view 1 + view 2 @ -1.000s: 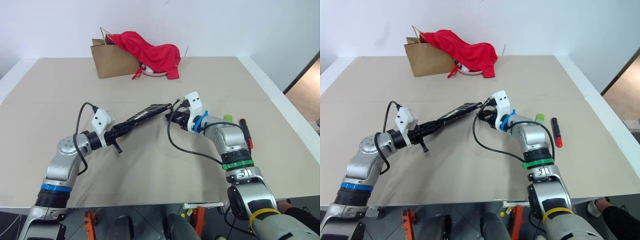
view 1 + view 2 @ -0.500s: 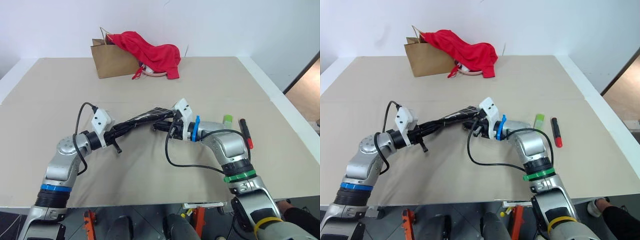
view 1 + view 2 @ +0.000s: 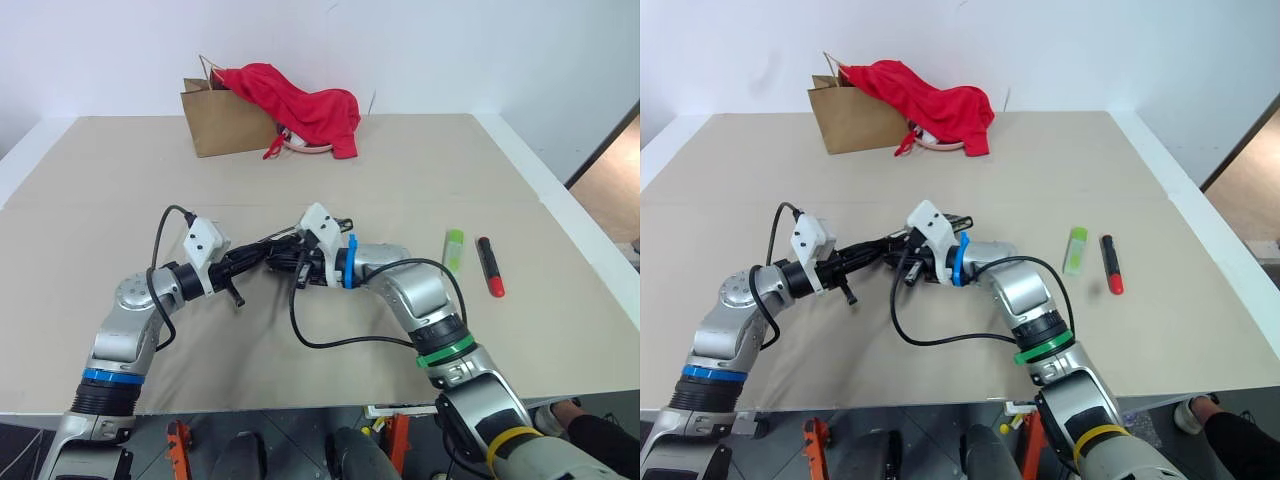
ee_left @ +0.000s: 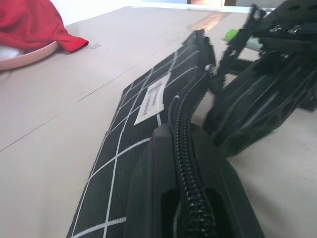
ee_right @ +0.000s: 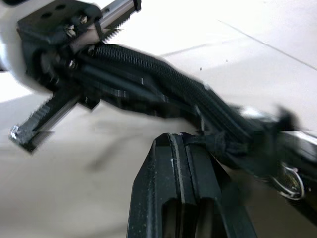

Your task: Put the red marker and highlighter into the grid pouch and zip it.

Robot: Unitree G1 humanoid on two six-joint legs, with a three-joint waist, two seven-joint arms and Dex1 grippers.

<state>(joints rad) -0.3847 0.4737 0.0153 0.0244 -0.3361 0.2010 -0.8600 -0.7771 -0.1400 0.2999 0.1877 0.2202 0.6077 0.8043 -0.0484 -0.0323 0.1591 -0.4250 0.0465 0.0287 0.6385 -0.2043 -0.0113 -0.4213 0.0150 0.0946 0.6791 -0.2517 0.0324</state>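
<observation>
The grid pouch [image 4: 148, 99], black with white lines and a small white label, hangs above the table between both grippers. My left gripper [image 3: 243, 263] is shut on the pouch's near end along the zipper [image 4: 187, 148]. My right gripper [image 5: 187, 148] is shut on the black zipper pull cord [image 5: 218, 144] and sits close to the left gripper, on its right. The light-green highlighter [image 3: 453, 248] and the red marker [image 3: 490, 266] lie side by side on the table, to the right of my right arm.
A brown paper bag [image 3: 220, 125] stands at the table's back with a red cloth [image 3: 305, 108] draped over it and spilling to its right. A black cable [image 3: 330, 340] loops from my right wrist over the table.
My right gripper has slid left along the pouch's zipper edge toward the left gripper, then closed on the pull cord. The left gripper stayed put. The highlighter is now fully uncovered.
</observation>
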